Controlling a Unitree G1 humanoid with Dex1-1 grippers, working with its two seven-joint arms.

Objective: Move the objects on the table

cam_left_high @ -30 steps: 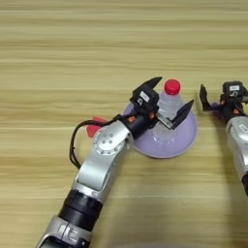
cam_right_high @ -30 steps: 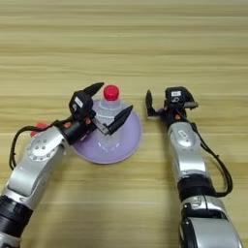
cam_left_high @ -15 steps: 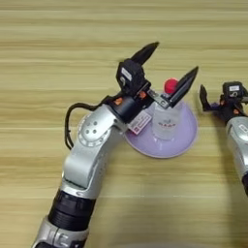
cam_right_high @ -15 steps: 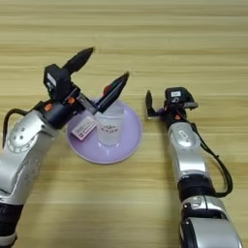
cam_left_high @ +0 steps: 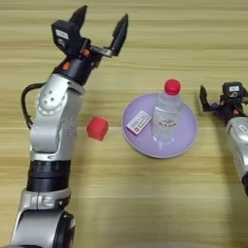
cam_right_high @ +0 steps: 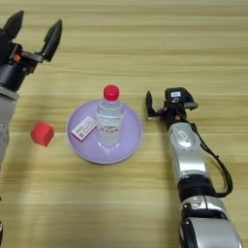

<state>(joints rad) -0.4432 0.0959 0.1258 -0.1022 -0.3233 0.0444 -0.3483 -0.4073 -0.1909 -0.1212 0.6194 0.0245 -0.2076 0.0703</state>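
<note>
Left gripper [cam_left_high: 99, 29], fingers spread and empty, now raised well clear of the water bottle [cam_left_high: 166, 112] it flanked a second ago. Bottle upright on purple plate [cam_left_high: 186, 140] beside small bar [cam_left_high: 138, 122], apparently placed; red cube [cam_left_high: 97, 128] on table [cam_left_high: 121, 203]. Right gripper [cam_right_high: 162, 107] idle near plate, fingers open.

Red cube [cam_left_high: 97, 128], red-capped clear bottle [cam_left_high: 165, 112], lilac plate [cam_left_high: 186, 140], light-brown table [cam_left_high: 145, 203]

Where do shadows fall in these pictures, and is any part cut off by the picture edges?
Left eye view: the clear plastic water bottle with red cap stands on the round purple plate; the small red cube casts a faint soft shadow on the wooden table; the right gripper sits near the right edge. Right eye view: the open left gripper is partly cut off at the left edge.
</note>
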